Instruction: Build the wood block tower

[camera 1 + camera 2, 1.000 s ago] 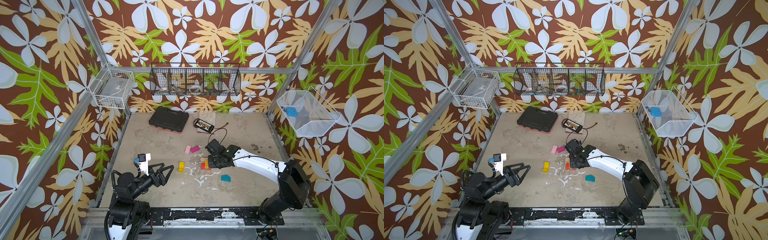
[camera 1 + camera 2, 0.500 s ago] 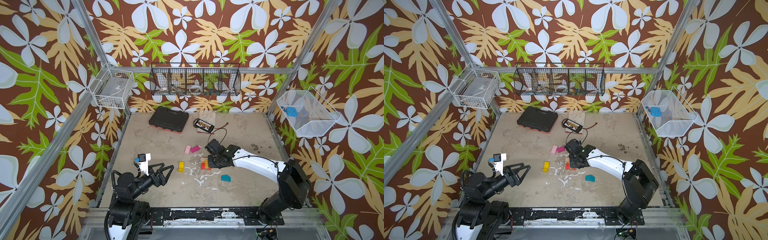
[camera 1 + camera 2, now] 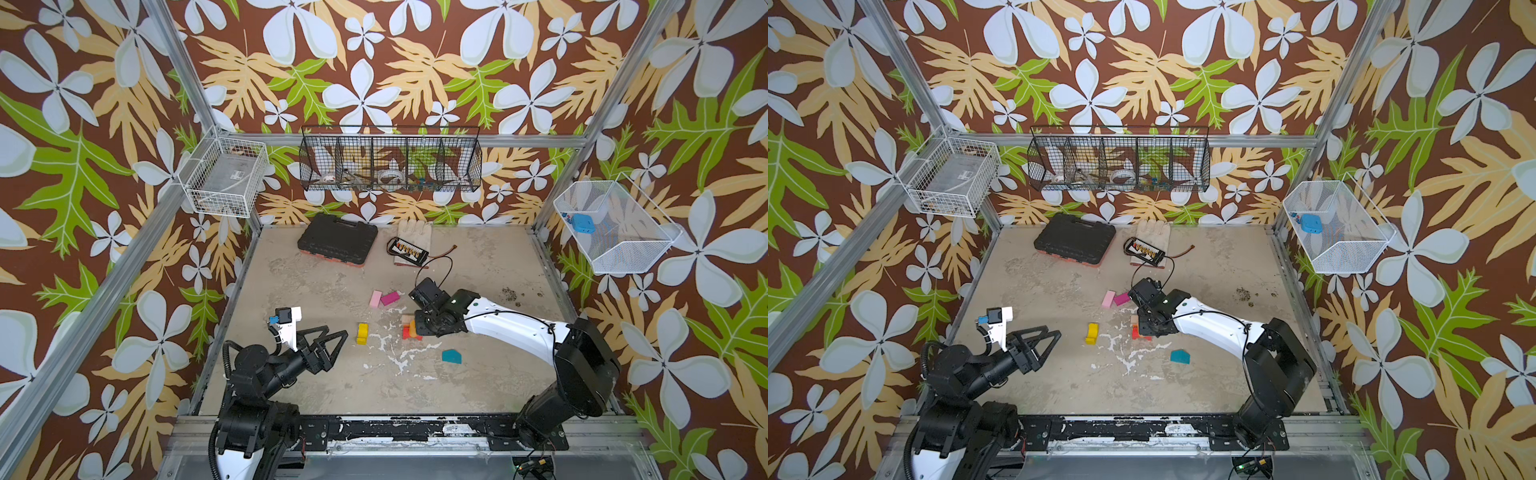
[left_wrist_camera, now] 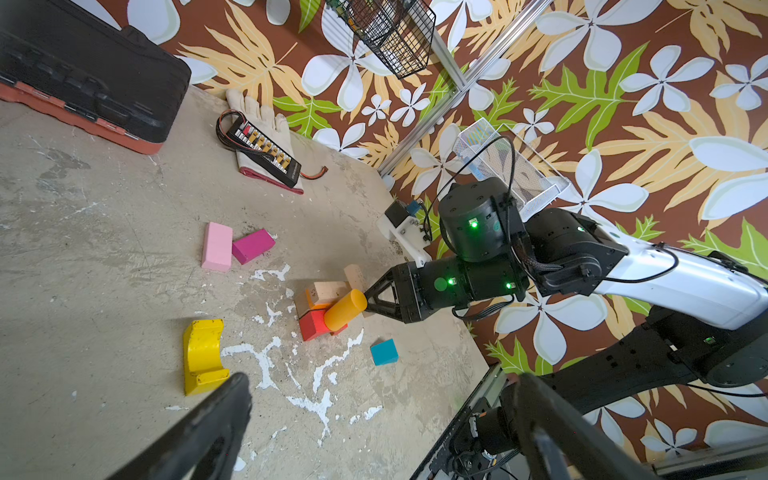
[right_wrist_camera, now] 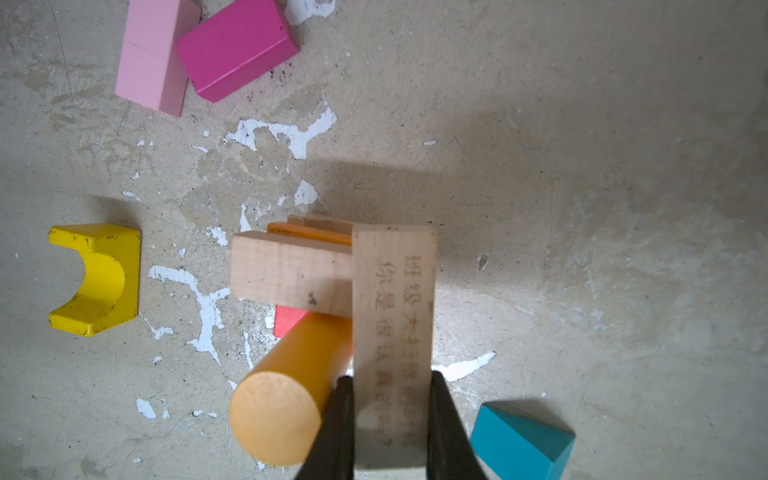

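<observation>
While the right pincer (image 5: 390, 380) is clenched on a plain bar (image 5: 392, 299), the tower (image 3: 411, 328) is only a low pile mid-tabletop (image 3: 478, 266).
Its fingers (image 5: 340, 415) press the bar's long sides at the near end. The bar's long axis runs straight out from the pincer, crossing a second plain block (image 5: 286, 274) at right angles above the orange slab (image 5: 307, 232) and red block (image 5: 289, 322). The cylinder (image 5: 286, 395) leans alongside. Whether the far end rests there I cannot tell. The teal block (image 5: 519, 440) lies just beside this pincer and the arch (image 5: 99, 278) farther off. The left pincer (image 3: 334, 345) stands released, well apart, so the right arm is nearer.
</observation>
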You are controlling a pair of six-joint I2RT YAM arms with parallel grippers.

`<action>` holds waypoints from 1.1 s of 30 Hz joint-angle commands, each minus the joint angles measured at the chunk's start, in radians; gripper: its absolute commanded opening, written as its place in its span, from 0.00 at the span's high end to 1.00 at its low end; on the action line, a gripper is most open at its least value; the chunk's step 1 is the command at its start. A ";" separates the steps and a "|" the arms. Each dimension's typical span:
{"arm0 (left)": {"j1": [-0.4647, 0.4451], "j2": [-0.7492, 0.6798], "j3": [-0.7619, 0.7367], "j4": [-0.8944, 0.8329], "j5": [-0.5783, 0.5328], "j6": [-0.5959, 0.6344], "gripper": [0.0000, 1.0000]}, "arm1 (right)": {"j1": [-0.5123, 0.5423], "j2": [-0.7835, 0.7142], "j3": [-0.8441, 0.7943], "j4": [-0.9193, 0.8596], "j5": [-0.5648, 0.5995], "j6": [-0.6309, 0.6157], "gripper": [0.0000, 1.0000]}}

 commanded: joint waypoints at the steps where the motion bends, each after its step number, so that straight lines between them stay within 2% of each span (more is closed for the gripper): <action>1: -0.002 -0.001 -0.001 0.022 0.003 -0.009 0.00 | 0.000 -0.002 0.005 0.005 0.000 -0.008 0.80; 12: -0.002 -0.002 -0.001 0.022 0.003 -0.009 0.00 | -0.001 -0.011 0.001 0.008 -0.006 -0.006 0.74; 16: -0.001 -0.001 -0.001 0.021 0.003 -0.010 0.00 | 0.000 -0.015 -0.004 0.008 -0.003 -0.001 0.64; 23: -0.002 -0.002 -0.001 0.021 0.004 -0.009 0.00 | -0.001 -0.039 -0.021 0.035 -0.025 -0.007 0.67; 28: -0.001 -0.001 -0.001 0.021 0.003 -0.009 0.00 | 0.000 -0.073 -0.010 0.007 0.046 -0.011 0.69; 33: -0.002 -0.002 -0.001 0.021 0.004 -0.009 0.00 | -0.001 -0.165 -0.067 0.040 0.075 -0.067 0.57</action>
